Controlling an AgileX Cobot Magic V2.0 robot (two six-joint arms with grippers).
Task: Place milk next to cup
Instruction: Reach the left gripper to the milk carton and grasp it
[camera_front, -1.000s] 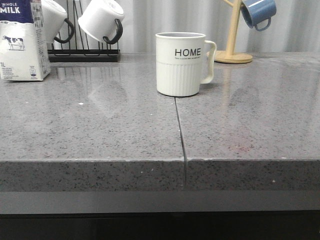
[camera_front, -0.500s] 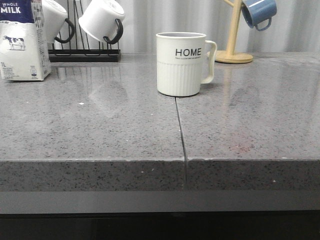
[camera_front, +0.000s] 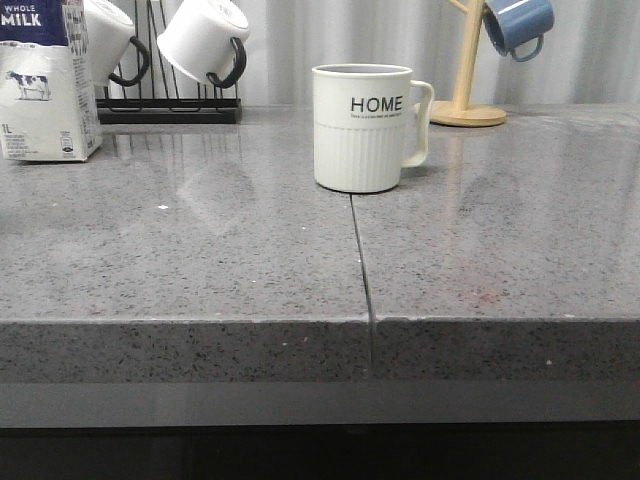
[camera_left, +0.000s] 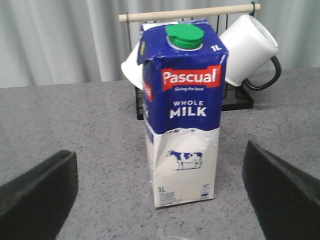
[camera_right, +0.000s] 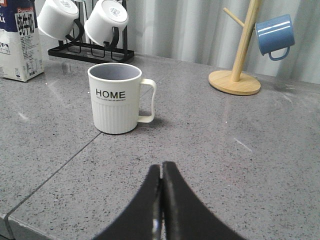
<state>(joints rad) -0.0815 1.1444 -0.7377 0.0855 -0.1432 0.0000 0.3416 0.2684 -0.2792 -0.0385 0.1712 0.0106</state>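
The milk carton (camera_front: 42, 85) stands upright at the far left of the grey counter, white below with a dark blue top band and a cow picture. In the left wrist view the milk (camera_left: 183, 112) stands ahead of my left gripper (camera_left: 160, 192), whose wide-open black fingers (camera_left: 37, 192) flank it without touching. The cream "HOME" cup (camera_front: 364, 127) stands mid-counter, handle to the right. In the right wrist view the cup (camera_right: 116, 97) stands well ahead of my right gripper (camera_right: 161, 170), which is shut and empty. Neither gripper shows in the front view.
A black rack (camera_front: 168, 105) holds two white mugs with black handles (camera_front: 203, 40) behind the milk. A wooden mug tree (camera_front: 466, 100) with a blue mug (camera_front: 518, 25) stands at the back right. A seam (camera_front: 360, 260) runs down the counter from the cup to the front edge.
The front view has shifted very slightly; the carton, cup and racks stand where they were.
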